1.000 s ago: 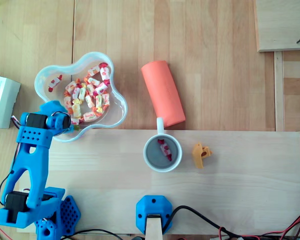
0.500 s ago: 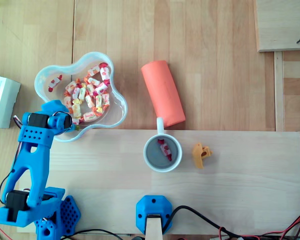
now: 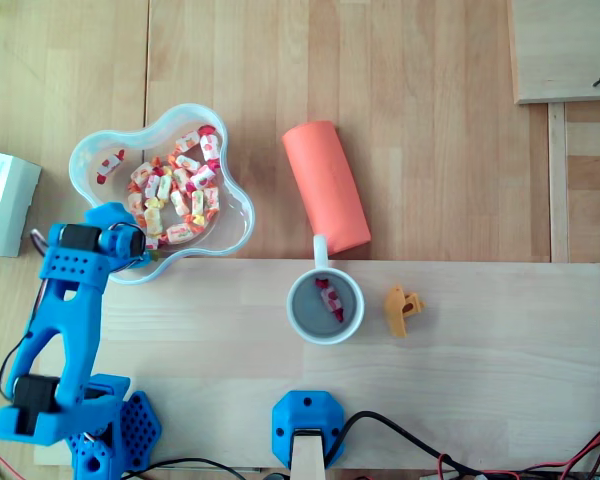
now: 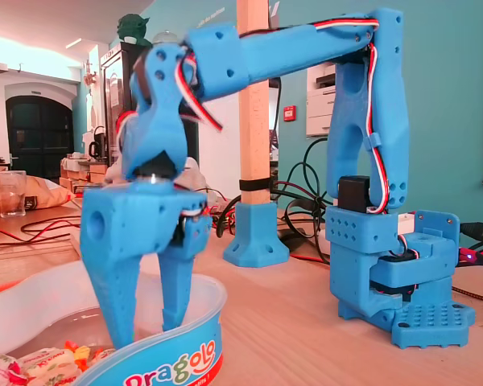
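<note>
Candies (image 3: 175, 190), in red, white and orange wrappers, lie heaped in a clear lobed bowl (image 3: 230, 215) at the upper left of the overhead view, on the table (image 3: 430, 120).

Noted from left to right in that view:
- A white box (image 3: 5, 200) sits at the left edge, just beside the bowl.
- The blue arm (image 3: 65, 310) rises from the lower left corner, with its wrist over the bowl's lower left lobe.
- In the fixed view, the gripper (image 4: 149, 334) points straight down into the bowl. Its two fingers (image 4: 117, 297) stand moderately apart with nothing seen between them. The tips dip below the rim, near the candies. Contact with a candy cannot be confirmed, as the rim hides one tip.
- An orange roll (image 3: 326, 187) lies on its side right of the bowl, tilted, with its lower end next to the mug's handle.
- The mug (image 3: 302, 312) stands upright at the far edge of a pale board (image 3: 480, 360). It contains one wrapped sweet (image 3: 329, 298).
- A small yellow piece (image 3: 402, 310) lies on the board just right of the mug, clear of it.
</note>
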{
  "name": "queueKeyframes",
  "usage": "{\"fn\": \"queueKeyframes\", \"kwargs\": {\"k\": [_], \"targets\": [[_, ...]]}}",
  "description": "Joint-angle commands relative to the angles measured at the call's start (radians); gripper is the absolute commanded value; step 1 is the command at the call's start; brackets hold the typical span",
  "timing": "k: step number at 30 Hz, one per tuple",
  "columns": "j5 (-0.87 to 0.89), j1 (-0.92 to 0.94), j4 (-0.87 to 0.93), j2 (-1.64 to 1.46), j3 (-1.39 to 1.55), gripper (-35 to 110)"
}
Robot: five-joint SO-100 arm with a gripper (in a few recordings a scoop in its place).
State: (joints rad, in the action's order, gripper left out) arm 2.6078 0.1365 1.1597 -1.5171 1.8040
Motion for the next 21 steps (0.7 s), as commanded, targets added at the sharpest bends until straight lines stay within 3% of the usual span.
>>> {"fn": "queueKeyframes", "kwargs": {"k": [1, 21], "targets": [[0.026, 0.021, 0.005, -0.011, -0.008, 21], [0.025, 0.044, 0.003, 0.009, -0.008, 20]]}}
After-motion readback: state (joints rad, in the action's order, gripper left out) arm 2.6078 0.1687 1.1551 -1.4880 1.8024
